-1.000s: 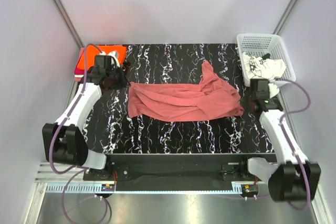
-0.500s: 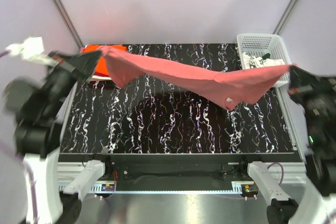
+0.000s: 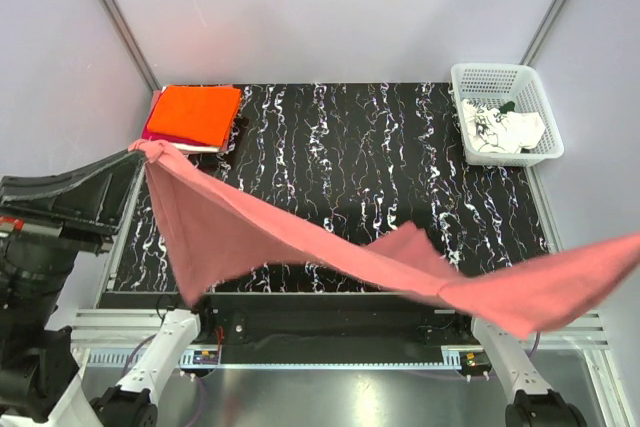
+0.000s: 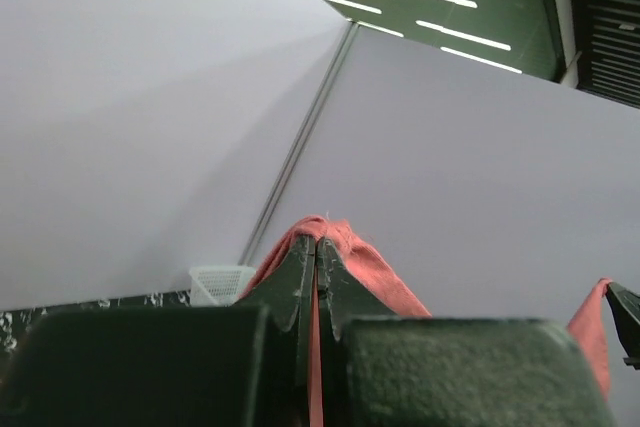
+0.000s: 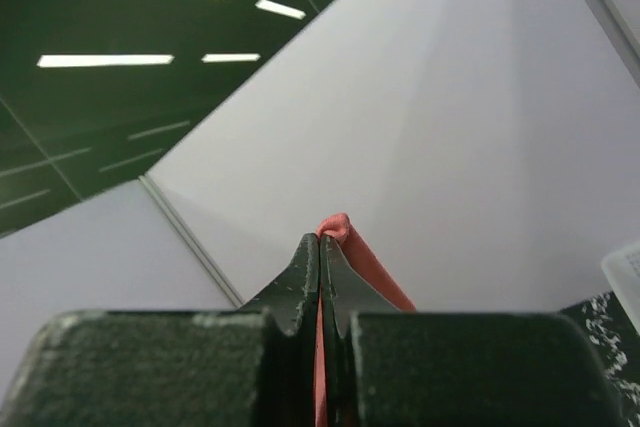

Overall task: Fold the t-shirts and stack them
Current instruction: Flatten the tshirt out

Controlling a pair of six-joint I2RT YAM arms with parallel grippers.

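Marbled table (image 3: pixel 380 147), pale walls (image 3: pixel 330 7). Left gripper (image 4: pixel 317 244) and right gripper (image 5: pixel 320 240) each pinch a corner of the red tee (image 3: pixel 260 232), stretched above.

Red tee (image 3: pixel 270 232): plain dusty rose, unfolded, held in the air, stretched as a sagging band from left to near right, with a loose flap mid-span.
Its ends: one pinched in the left gripper (image 4: pixel 317 247), the other in the right gripper (image 5: pixel 320 245).
Orange tee (image 3: pixel 195 112): folded flat at the table's (image 3: pixel 400 147) far left corner, atop the magenta tee (image 3: pixel 150 133).
White tee (image 3: pixel 500 129): black print, crumpled in the basket (image 3: pixel 490 75).
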